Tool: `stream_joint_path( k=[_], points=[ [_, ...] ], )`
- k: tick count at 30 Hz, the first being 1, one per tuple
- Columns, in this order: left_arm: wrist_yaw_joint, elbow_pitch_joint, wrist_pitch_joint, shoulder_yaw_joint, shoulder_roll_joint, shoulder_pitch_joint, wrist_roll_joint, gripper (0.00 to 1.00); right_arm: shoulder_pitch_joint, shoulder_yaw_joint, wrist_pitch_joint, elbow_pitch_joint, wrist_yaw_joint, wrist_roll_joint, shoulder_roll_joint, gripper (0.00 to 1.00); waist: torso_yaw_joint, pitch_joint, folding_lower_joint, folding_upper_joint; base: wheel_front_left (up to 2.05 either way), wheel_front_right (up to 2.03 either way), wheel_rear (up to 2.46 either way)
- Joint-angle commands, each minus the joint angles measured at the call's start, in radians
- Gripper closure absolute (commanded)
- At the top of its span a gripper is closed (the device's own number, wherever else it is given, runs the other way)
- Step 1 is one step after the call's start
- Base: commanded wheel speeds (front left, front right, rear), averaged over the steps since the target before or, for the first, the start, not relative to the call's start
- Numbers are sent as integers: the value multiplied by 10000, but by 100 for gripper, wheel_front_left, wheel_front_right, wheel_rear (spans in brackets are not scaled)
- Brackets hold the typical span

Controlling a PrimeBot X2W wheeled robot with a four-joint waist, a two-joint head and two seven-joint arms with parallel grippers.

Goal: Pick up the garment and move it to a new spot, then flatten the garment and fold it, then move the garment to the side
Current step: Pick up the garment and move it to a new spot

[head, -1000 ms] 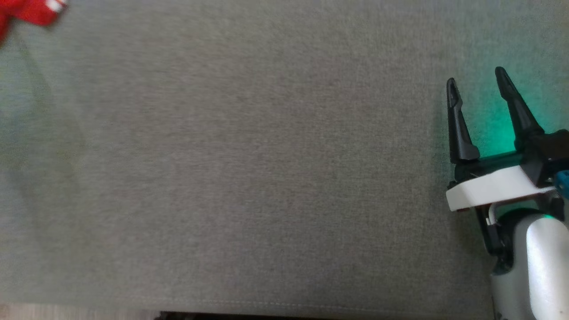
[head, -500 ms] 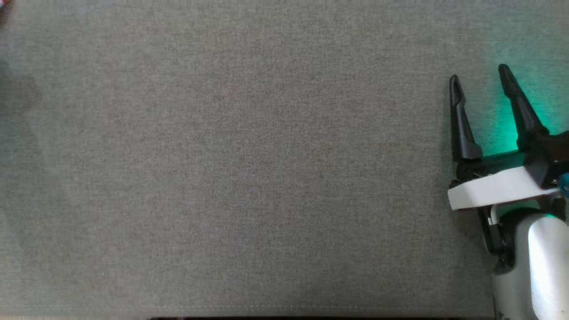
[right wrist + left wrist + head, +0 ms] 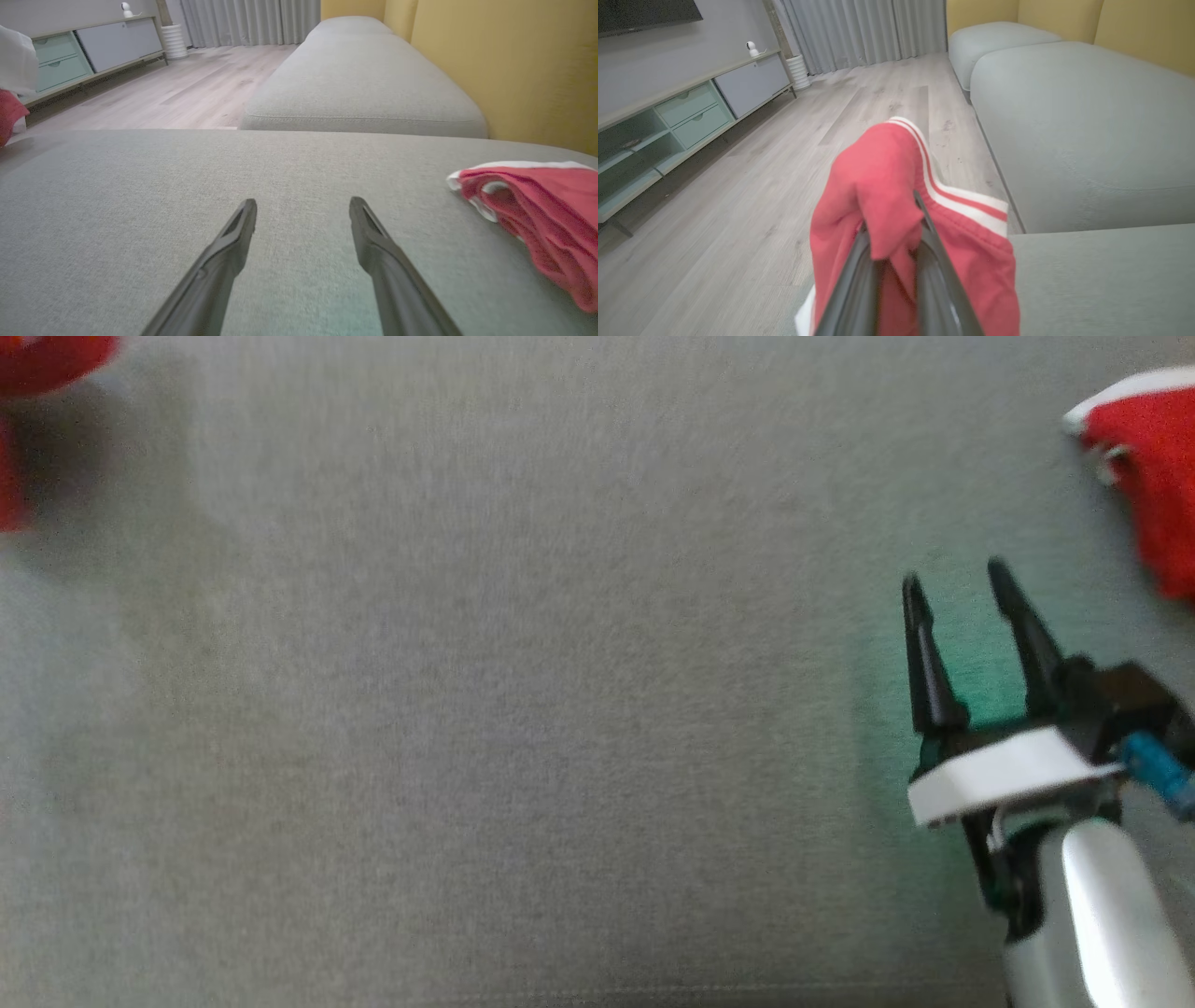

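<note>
My left gripper [image 3: 891, 212] is shut on the garment [image 3: 878, 177], a red piece with white stripes that hangs bunched over both fingers above the sofa's edge and the floor. In the head view, red cloth [image 3: 47, 355] shows at the top left corner. A second red garment [image 3: 1153, 467] with white trim lies folded on the grey sofa at the far right, and it also shows in the right wrist view [image 3: 537, 205]. My right gripper [image 3: 954, 575] hovers open over the bare cushion left of it, with nothing between its fingers [image 3: 303, 202].
The grey sofa seat [image 3: 523, 709] spreads wide and flat. A yellow backrest [image 3: 504, 70] rises behind it, and a further cushion [image 3: 364, 79] continues beyond. Wooden floor [image 3: 738, 186] and a low cabinet [image 3: 668, 116] lie off the sofa's edge.
The head camera has shifted, bringing the red garment at the right edge into view. Red cloth is back at the top left corner. My right gripper stays open.
</note>
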Motion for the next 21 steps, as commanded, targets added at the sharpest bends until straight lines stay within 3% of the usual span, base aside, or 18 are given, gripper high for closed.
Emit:
stream_joint_path(
  k=[1,12,16,21],
  points=[
    [-52,-507,18,48,409,-514,131,100,283,242,-145,-105,65,127,-26,0,-498,-1265,2,-1,0,0,0],
    [-209,-3619,659,-540,-1471,536,-761,100,1420,72,-648,1122,65,767,-26,0,-1518,-3380,2,-1,0,0,0],
    [163,-5295,988,-254,-2512,1591,-1908,100,1601,-38,-775,1299,65,913,-26,0,-1838,-3384,2,-1,0,0,0],
    [685,-6177,852,-99,-3093,3257,-2648,100,1484,35,-955,1533,65,1157,-26,0,-2015,-2951,2,-1,0,0,0]
  ],
)
